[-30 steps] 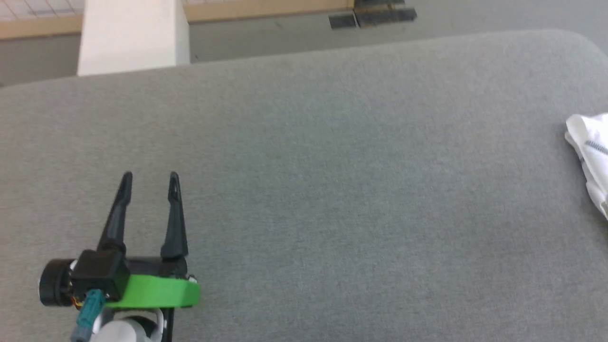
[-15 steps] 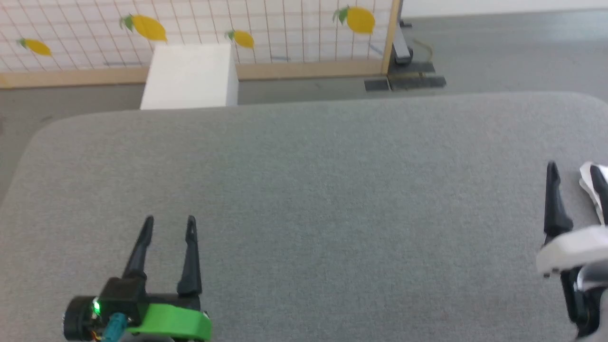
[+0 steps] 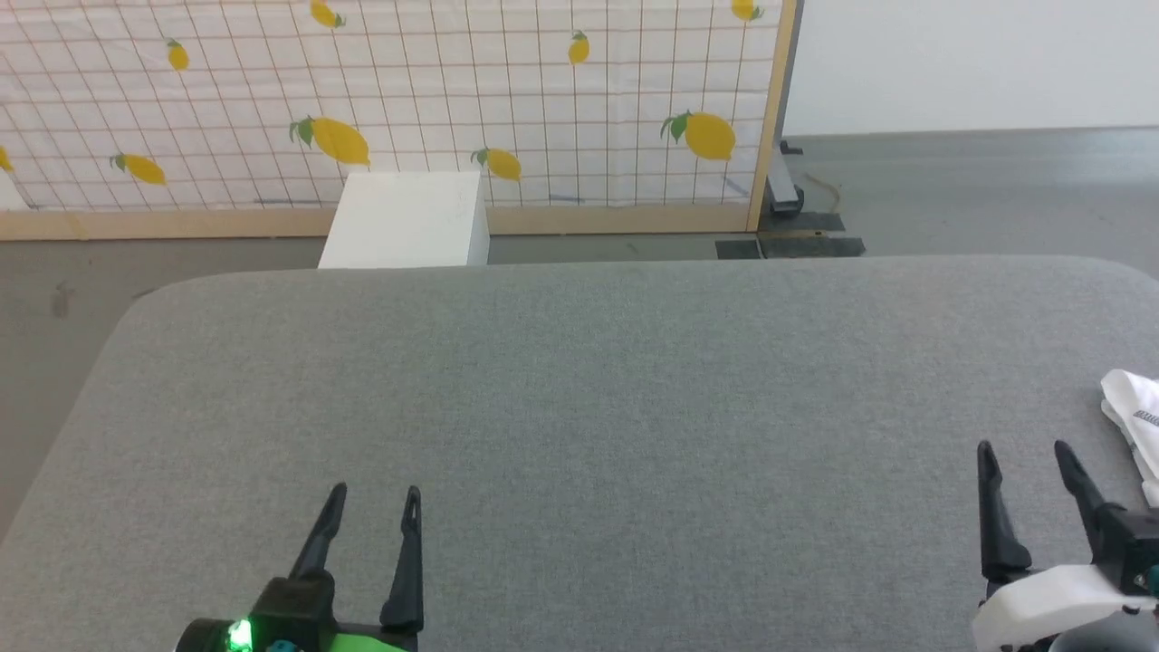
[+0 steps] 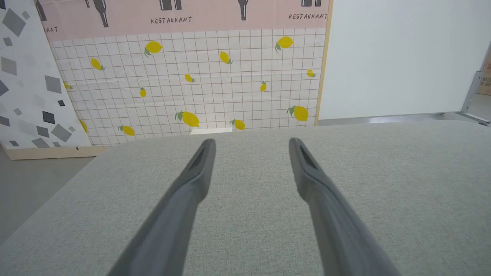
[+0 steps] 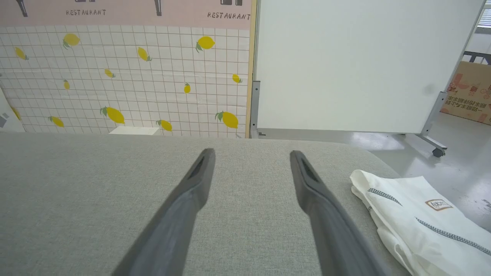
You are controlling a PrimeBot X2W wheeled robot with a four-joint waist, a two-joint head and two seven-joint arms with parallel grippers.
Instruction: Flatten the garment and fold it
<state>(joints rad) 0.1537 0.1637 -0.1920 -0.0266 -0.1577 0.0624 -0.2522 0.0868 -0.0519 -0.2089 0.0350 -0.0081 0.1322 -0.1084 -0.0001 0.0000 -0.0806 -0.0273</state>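
Note:
The garment [image 5: 418,218], a white thin shirt with dark zigzag seams and a small tan neck label, lies folded at the right edge of the grey padded table [image 3: 634,407]. In the head view only its corner [image 3: 1136,421] shows at the far right. My right gripper [image 3: 1026,450] stands open just left of it, apart from the cloth, with nothing between its fingers. In the right wrist view the same gripper [image 5: 251,153] points past the garment's left side. My left gripper [image 3: 374,492] is open over the table's front left, also seen empty in its wrist view [image 4: 251,142].
A white box [image 3: 403,222] stands on the floor behind the table, in front of a lemon-print tiled screen [image 3: 407,100]. A white board on castors [image 5: 364,65] and a cardboard carton [image 5: 468,92] stand to the right. The table's right edge curves down beside the garment.
The head camera has tilted up, so the far screen and floor have come into view. My right gripper has come into view at the lower right beside the garment.

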